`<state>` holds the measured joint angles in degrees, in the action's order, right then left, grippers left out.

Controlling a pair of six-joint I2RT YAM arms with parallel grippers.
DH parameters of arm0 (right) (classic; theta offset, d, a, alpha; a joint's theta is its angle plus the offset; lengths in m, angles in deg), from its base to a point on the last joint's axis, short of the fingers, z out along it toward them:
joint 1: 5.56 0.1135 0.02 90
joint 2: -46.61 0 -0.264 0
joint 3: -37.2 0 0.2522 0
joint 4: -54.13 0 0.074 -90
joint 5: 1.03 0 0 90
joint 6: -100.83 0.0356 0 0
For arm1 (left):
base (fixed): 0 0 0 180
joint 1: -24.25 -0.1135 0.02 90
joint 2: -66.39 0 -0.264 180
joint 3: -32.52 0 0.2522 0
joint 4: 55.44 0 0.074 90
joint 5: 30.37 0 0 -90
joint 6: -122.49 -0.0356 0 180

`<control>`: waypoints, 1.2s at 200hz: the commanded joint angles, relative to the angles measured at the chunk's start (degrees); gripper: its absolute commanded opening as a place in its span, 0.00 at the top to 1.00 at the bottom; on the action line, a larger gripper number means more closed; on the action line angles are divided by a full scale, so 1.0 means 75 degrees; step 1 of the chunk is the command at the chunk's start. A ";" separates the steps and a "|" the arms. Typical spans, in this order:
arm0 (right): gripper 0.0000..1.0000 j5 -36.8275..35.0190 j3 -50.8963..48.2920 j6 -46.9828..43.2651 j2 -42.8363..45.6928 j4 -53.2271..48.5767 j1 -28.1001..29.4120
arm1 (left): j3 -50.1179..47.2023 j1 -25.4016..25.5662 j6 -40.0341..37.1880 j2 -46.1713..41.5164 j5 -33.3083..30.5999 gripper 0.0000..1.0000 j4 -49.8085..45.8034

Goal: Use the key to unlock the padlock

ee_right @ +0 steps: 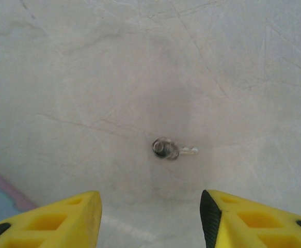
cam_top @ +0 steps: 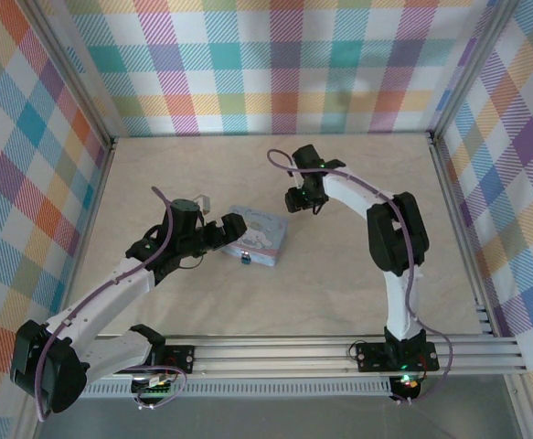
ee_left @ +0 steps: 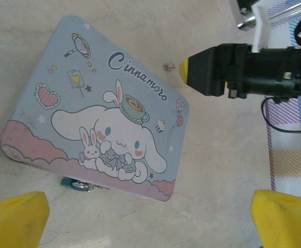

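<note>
Padlock (ee_left: 78,184) sits against the tin's (ee_left: 104,103) near edge on the worktop (ee_right: 62,77). Left pincer (ee_left: 147,217) gapes wide above the tin. Right pincer (ee_right: 150,206), half-spread and empty, hovers above the key (ee_right: 168,149). Flat and tiny, it may skid away or slip the pads if they land off-centre.

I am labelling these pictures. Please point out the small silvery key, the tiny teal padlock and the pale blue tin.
small silvery key (ee_right: 165,149): right wrist view, its round head.
tiny teal padlock (ee_left: 68,182): left wrist view, its teal body.
pale blue tin (ee_left: 96,111): left wrist view, its printed lid.
</note>
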<state>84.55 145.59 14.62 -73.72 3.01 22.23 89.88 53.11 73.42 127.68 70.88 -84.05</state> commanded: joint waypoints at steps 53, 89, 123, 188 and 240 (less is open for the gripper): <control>0.59 -0.0341 0.0843 -0.0405 -0.0905 -0.0392 -0.0096 | 0.0017 0.0139 0.0045 0.0109 -0.0081 0.00 0.0092; 0.63 -0.0403 0.1018 -0.0482 -0.1112 -0.0415 -0.0096 | 0.0033 0.0145 0.0065 0.0205 -0.0051 0.00 0.0097; 0.66 -0.0428 0.1188 -0.0511 -0.1296 -0.0464 -0.0096 | 0.0050 0.0148 0.0022 0.0194 -0.0103 0.00 0.0034; 0.72 -0.0402 0.1440 -0.0506 -0.1510 -0.0631 -0.0096 | 0.0149 0.0146 -0.0066 0.0191 -0.0117 0.00 -0.0078; 0.77 -0.0356 0.1352 -0.0459 -0.1511 -0.0737 -0.0096 | 0.0156 0.0151 -0.0119 0.0179 -0.0131 0.00 -0.0077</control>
<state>81.90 155.25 11.56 -83.97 -0.71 21.77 89.90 53.48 73.40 128.97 70.46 -84.12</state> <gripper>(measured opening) 0.234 0.998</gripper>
